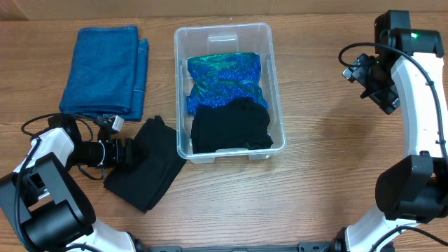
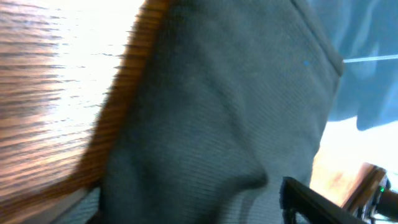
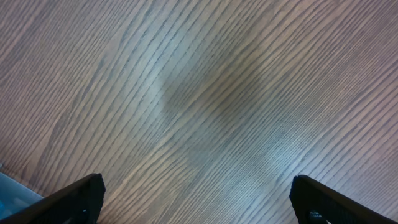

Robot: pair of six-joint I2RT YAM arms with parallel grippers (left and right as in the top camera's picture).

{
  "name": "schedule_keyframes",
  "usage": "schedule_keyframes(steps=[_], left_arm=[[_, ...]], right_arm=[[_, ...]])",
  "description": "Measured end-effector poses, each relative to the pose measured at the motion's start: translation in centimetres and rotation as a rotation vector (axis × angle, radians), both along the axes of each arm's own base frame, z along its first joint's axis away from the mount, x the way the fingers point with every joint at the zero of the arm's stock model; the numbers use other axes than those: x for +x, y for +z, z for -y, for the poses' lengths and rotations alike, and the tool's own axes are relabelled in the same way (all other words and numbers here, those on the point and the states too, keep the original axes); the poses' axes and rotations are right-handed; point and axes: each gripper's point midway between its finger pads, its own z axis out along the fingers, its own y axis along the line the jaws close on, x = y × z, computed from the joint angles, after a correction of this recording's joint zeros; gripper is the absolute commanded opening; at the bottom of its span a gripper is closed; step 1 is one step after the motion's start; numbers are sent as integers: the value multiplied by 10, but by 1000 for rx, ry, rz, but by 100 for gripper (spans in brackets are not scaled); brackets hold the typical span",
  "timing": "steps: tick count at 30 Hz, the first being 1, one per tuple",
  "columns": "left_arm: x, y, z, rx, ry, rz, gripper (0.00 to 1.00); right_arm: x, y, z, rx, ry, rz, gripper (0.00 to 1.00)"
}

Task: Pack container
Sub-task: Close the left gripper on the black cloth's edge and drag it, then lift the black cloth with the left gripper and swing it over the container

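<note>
Clear rectangular plastic container (image 1: 222, 29), rounded corners: mid-table, open side up. Long axis running far edge to near edge, near end a touch rightward. Inside: crumpled blue-green sparkly fabric (image 1: 225, 80) in far half, folded black cloth (image 1: 231, 127) in near half. Just beside near-left corner: flat black garment (image 1: 148, 171) on wooden table (image 1: 315, 175). Left of bin, near but apart: folded blue towel (image 1: 105, 66). Left gripper (image 1: 129, 152) at garment's left edge; jaws partly masked by dark cloth, well apart; cannot tell whether closing. Right gripper (image 3: 199, 200) over bare wood at right, jaws wide apart, holding nothing.
</note>
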Motion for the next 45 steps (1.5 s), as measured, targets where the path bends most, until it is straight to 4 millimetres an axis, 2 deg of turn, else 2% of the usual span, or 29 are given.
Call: schedule_keyframes(steps=[2, 4, 12, 17, 24, 30, 36, 39, 45], left_arm=[[0, -1, -1, 8, -3, -1, 14], [-1, -2, -2, 14, -1, -9, 4], [-1, -2, -4, 11, 25, -22, 4], [9, 16, -13, -109, 141, 13, 4], [45, 86, -58, -183, 262, 123, 4], [73, 163, -69, -217, 261, 249, 4], [88, 265, -57, -382, 250, 428, 4], [89, 288, -47, -452, 238, 463, 4], [97, 325, -3, -579, 121, 536, 4]], right_arm=[[0, 0, 0, 0, 0, 0, 100], [0, 0, 0, 0, 0, -1, 100], [0, 0, 0, 0, 0, 1, 100], [0, 0, 0, 0, 0, 0, 100], [0, 0, 0, 0, 0, 0, 100], [0, 0, 0, 0, 1, 0, 100], [0, 0, 0, 0, 0, 0, 100], [0, 0, 0, 0, 0, 0, 100], [0, 0, 0, 0, 0, 0, 100]])
